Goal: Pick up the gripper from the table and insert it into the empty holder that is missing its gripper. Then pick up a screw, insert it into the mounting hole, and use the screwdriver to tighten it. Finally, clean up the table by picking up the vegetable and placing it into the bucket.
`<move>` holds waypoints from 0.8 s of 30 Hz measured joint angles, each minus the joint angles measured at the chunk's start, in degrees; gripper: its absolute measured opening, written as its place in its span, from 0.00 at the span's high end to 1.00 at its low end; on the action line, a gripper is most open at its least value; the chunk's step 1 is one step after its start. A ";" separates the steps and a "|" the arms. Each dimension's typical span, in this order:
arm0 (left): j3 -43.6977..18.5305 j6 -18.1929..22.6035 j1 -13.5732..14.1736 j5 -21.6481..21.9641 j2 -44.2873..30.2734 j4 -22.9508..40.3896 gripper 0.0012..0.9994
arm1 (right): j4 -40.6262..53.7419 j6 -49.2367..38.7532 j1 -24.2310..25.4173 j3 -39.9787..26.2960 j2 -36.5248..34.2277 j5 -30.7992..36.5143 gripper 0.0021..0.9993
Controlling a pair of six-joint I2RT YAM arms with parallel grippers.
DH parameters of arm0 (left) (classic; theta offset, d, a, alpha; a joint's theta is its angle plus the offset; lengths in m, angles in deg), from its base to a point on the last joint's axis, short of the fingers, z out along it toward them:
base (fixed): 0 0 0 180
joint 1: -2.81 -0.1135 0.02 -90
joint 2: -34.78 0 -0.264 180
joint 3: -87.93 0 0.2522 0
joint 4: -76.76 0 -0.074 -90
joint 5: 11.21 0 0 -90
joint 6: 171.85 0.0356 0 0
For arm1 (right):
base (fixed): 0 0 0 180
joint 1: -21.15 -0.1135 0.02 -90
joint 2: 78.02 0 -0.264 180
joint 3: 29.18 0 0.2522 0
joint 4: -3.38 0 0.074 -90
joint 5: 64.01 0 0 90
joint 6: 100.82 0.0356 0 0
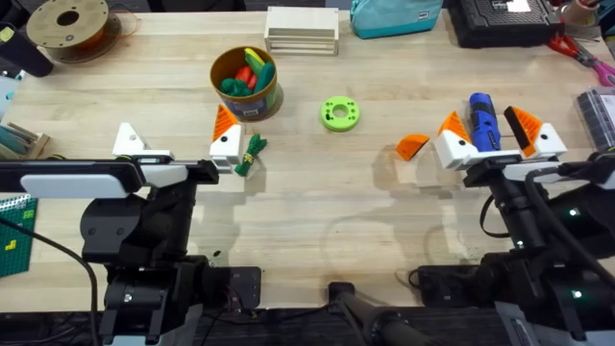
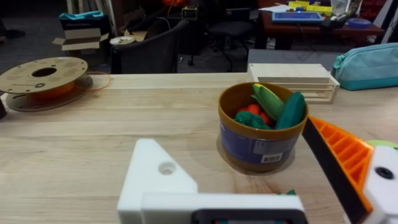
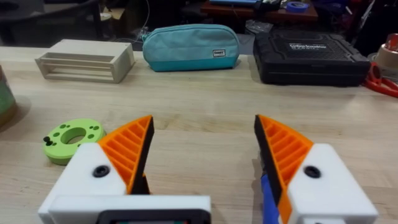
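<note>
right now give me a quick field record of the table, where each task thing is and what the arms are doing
loose orange gripper: flat on the table, just left of the right arm's fingers
empty holder: left arm's outer white block, no orange pad
screwdriver: on the table between the right gripper's fingers
vegetable: on the table beside the left gripper's padded finger
bucket: upright, holding toy produce
green disc: mid-table

Screwdriver (image 1: 481, 119) partly hidden between right gripper (image 1: 497, 132) fingers; tip perhaps underneath, unseen.
</note>
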 joint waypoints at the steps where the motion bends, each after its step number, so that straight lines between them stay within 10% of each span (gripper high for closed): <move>1: 0.00 0.00 0.00 0.00 0.00 0.00 0.01 | 0.00 0.00 0.00 0.00 0.00 0.00 0.05; 18: -0.24 0.17 0.00 -0.07 0.02 0.83 0.01 | -3.37 0.00 0.00 0.02 0.00 0.57 0.05; 24: -11.30 0.18 0.00 -0.24 -3.11 16.66 0.01 | 12.11 0.24 0.00 -7.62 -1.68 1.38 0.05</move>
